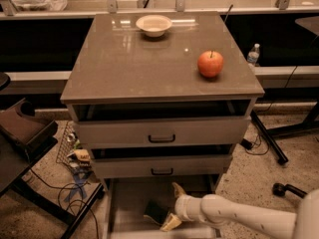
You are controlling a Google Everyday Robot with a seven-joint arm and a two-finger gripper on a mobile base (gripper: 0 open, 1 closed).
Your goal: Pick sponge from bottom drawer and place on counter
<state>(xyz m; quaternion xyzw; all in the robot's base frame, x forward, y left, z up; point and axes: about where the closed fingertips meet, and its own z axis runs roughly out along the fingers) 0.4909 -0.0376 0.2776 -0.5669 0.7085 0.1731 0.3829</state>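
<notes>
The sponge (155,212), a small dark green pad with a paler edge, lies on the grey floor of the pulled-out bottom drawer (127,208). My gripper (172,206) reaches in from the lower right on a white arm. It is open, with one pale fingertip (177,189) above and one (170,222) below, just right of the sponge and almost touching it. The counter (149,59) is the glossy grey-brown top of the cabinet.
A white bowl (154,25) sits at the counter's back and a red apple (210,63) at its right. Two upper drawers with black handles (161,139) stand slightly open. A chair and cables are at the left, a water bottle (253,54) and stand legs at the right.
</notes>
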